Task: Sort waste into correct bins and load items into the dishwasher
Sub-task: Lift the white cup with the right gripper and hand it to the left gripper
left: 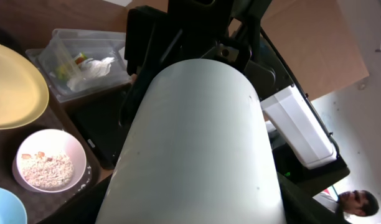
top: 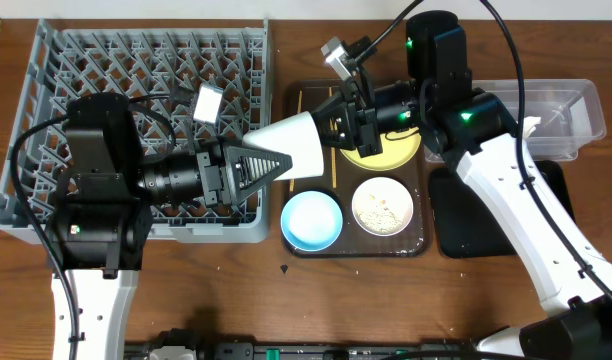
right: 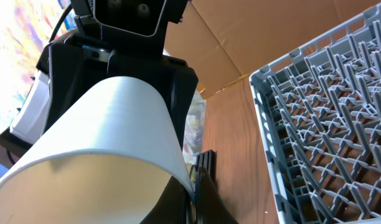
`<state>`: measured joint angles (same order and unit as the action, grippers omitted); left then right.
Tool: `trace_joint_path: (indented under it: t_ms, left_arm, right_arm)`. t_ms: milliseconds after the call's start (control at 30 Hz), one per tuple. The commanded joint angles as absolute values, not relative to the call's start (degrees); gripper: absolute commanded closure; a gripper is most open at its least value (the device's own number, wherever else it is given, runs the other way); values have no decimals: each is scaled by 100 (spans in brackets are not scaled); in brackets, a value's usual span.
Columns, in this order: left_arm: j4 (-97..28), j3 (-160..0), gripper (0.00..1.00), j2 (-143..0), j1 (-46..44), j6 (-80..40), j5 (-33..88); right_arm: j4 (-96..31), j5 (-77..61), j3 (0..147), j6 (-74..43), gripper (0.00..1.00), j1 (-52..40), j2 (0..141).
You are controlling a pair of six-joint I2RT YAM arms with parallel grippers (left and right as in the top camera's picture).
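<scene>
over dish rack (top: 46,120) edge | right gripper (top: 340,128) pinches white cup (top: 296,146) rim

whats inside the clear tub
A crumpled white tissue and a small yellow-green packet lie in the clear tub; the right arm covers its other end.

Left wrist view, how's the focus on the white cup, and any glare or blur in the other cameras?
Left wrist: the white cup fills the lower middle of the frame, soft and close, bright washed-out patch at right. Right wrist: dish rack crisp, left background blurred. Overhead: even light, sharp throughout.
</scene>
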<state>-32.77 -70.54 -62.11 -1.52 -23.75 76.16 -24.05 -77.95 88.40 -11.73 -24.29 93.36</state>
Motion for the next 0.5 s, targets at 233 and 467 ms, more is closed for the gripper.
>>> trace_joint_path:
  t_ms: [233,467]
  left_arm:
    - [-3107,-7177,22,-6182,-174,-2388,7690]
    - [-3070,-7177,19,-6184,-174,-2388,7688]
  right_arm:
    - [-2679,-7701,8901,-1151,99,-2495,9336]
    - [-2681,-8047,8901,-1153,99,-2493,9336]
